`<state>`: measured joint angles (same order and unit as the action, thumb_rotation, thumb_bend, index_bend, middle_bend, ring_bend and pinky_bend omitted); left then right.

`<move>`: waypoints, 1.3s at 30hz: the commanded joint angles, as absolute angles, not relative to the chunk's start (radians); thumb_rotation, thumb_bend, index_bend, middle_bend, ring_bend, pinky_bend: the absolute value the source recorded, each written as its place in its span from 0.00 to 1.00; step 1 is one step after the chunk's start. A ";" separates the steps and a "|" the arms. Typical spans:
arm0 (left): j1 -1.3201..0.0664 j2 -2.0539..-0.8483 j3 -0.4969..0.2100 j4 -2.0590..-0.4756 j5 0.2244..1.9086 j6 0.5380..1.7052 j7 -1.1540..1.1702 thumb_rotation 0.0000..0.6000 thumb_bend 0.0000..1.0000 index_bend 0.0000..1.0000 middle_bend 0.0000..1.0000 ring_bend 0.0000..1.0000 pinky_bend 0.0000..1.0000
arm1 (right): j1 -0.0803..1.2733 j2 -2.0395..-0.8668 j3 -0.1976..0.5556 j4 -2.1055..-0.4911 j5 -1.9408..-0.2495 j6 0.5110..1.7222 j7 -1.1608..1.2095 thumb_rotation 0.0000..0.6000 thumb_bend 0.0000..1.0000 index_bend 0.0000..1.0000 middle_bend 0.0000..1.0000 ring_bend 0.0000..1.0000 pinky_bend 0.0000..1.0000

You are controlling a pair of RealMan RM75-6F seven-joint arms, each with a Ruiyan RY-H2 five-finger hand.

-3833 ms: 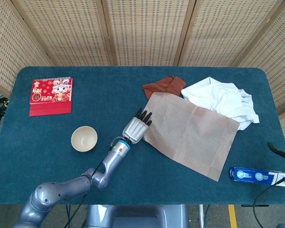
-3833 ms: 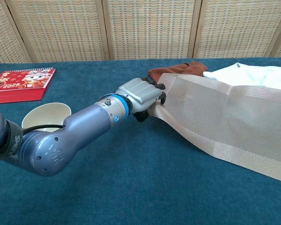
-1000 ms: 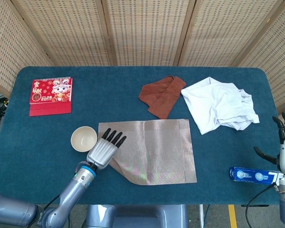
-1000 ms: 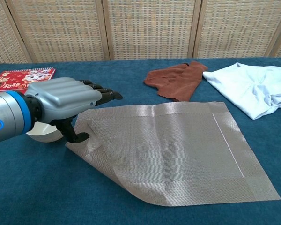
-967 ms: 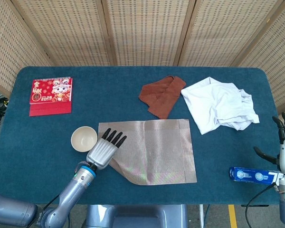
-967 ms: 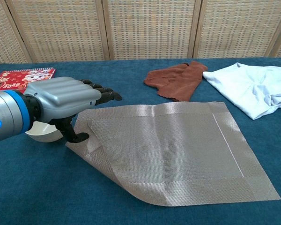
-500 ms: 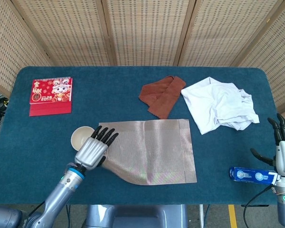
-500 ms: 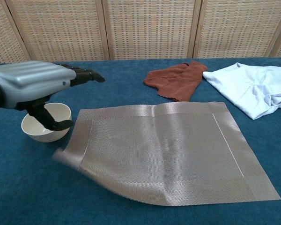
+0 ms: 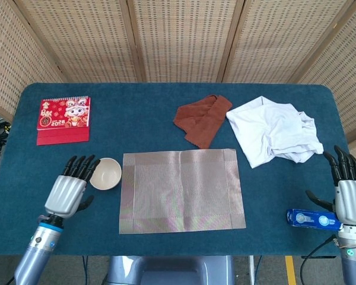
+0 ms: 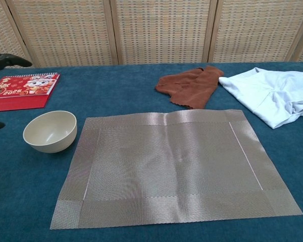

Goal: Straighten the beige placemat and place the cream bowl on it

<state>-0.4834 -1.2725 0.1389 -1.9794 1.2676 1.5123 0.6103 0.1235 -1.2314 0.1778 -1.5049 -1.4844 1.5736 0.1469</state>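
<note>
the beige placemat lay flat and square on the desk near the front edge, so by the look of it the straightening was done and you stood at the bowl step. the cream bowl sat upright just beside the placemat's left edge, apart from it. your left hand hovered just left of the bowl, fingers spread and holding nothing; whether a fingertip touched the rim could not be told. your right hand was far off at the right edge, fingers wide and empty, beside a blue box. the next move called for closing your left hand on the bowl's rim, lifting it clear, and setting it down toward the placemat's middle without dragging the mat askew.
</note>
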 commanded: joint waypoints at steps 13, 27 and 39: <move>-0.467 -1.265 0.021 -1.797 1.171 1.369 0.497 1.00 0.03 0.00 0.00 0.00 0.00 | 0.117 -1.229 0.155 -1.534 -1.523 1.592 0.115 1.00 0.29 0.15 0.00 0.00 0.00; -0.605 -1.377 -0.059 -1.686 0.978 1.135 0.627 1.00 0.06 0.39 0.00 0.00 0.00 | 0.122 -1.229 0.155 -1.524 -1.510 1.573 0.135 1.00 0.29 0.15 0.00 0.00 0.00; -0.601 -1.434 -0.035 -1.652 0.985 1.134 0.655 1.00 0.07 0.50 0.00 0.00 0.00 | 0.123 -1.232 0.155 -1.521 -1.511 1.573 0.150 1.00 0.29 0.15 0.00 0.00 0.00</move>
<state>-0.6021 -1.4312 -0.0370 -1.6550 0.9827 1.1330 0.6525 0.1231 -1.2315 0.1552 -1.5206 -1.5106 1.5735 0.1498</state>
